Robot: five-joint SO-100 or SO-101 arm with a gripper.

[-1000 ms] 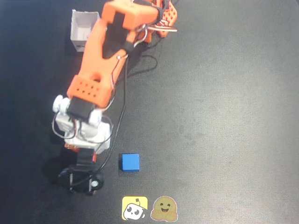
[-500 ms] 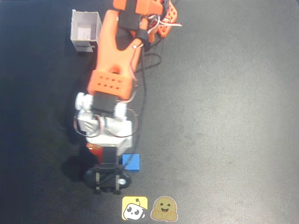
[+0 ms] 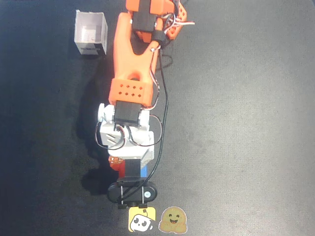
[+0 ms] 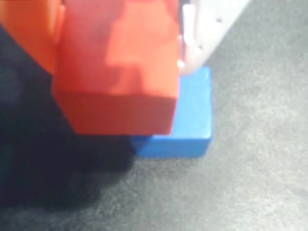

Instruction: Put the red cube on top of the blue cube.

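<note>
Red cube (image 4: 118,72) is up in the gripper (image 4: 120,29), pinched between an orange finger (image 4: 29,33) and a white finger (image 4: 202,33), wrist view. It hangs above the blue cube (image 4: 190,120), shifted left so it covers only part of it; can't tell if they touch. Blue cube sits on the dark table (image 4: 260,183). Overhead, the arm (image 3: 130,59) hides most: a sliver of red (image 3: 116,165) and blue (image 3: 143,171). Pick looks done; left: centre, lower, release

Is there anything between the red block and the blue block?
Nothing shows between them: in the wrist view the red cube, held by the gripper, overlaps the blue cube.
</note>
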